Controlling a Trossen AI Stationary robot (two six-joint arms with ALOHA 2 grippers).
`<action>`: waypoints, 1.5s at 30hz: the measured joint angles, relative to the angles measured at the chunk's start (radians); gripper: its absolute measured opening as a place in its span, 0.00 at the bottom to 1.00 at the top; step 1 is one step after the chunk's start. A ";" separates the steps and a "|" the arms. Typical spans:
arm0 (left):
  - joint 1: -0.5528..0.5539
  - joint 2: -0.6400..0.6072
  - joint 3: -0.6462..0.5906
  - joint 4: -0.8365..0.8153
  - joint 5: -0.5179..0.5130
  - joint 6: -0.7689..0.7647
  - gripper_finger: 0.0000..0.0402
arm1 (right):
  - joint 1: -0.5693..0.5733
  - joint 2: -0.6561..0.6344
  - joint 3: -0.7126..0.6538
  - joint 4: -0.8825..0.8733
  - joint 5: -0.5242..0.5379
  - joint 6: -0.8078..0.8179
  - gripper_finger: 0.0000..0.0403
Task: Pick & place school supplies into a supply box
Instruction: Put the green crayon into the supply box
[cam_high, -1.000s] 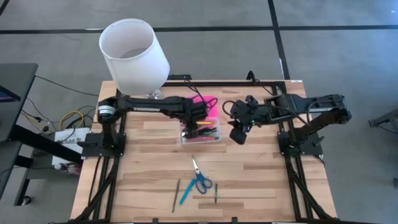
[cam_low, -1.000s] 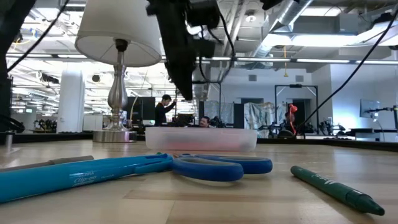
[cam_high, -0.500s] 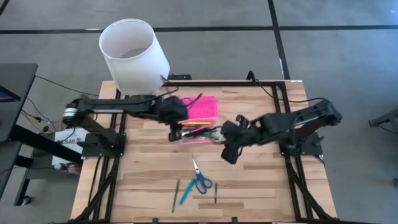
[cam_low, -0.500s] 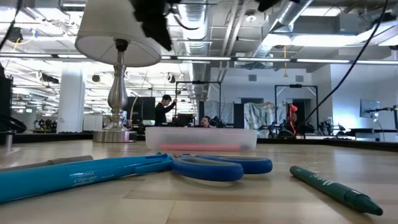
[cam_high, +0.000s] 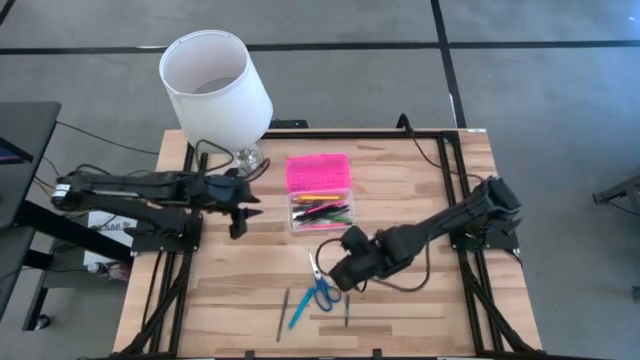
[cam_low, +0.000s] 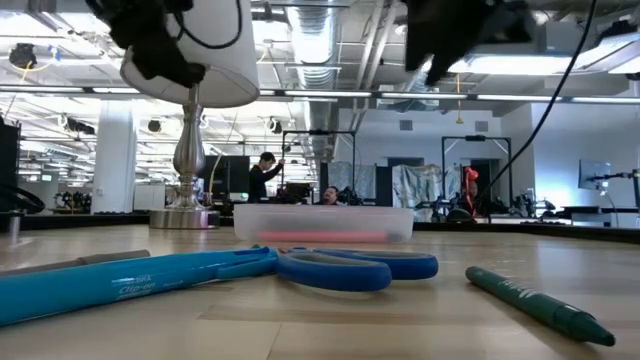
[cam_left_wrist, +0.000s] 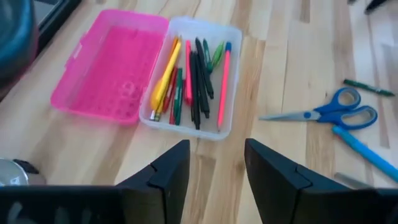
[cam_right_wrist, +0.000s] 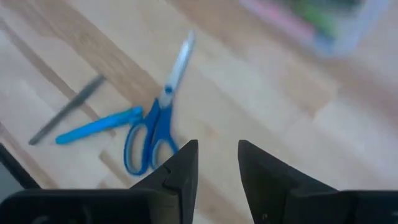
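**Tabletop and what sits on it**

I see a wooden slat table (cam_high: 420, 190). At its far left corner stands a lamp (cam_high: 215, 88) with a white shade. Mid-table, toward the far side, lies the open box (cam_high: 322, 212), pens inside, its pink lid (cam_high: 318, 172) flat on the far side. Nearer me lie scissors (cam_high: 320, 283), a blue marker (cam_high: 299, 310), a grey pen (cam_high: 282, 313) and a green pen (cam_high: 347, 309).

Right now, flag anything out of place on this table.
A large white lampshade lamp stands at the table's back left corner, odd among school supplies. Scissors, a blue marker and two pens lie outside the supply box.
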 joint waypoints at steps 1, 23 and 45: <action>-0.003 -0.023 -0.012 -0.004 -0.001 -0.007 0.37 | 0.007 0.018 -0.001 0.005 -0.023 0.051 0.27; -0.003 -0.099 -0.043 0.006 -0.004 0.044 0.37 | 0.150 0.215 0.000 0.198 -0.176 0.627 0.27; -0.003 -0.099 -0.042 0.005 -0.003 0.044 0.37 | 0.150 0.288 0.002 0.197 -0.183 0.626 0.27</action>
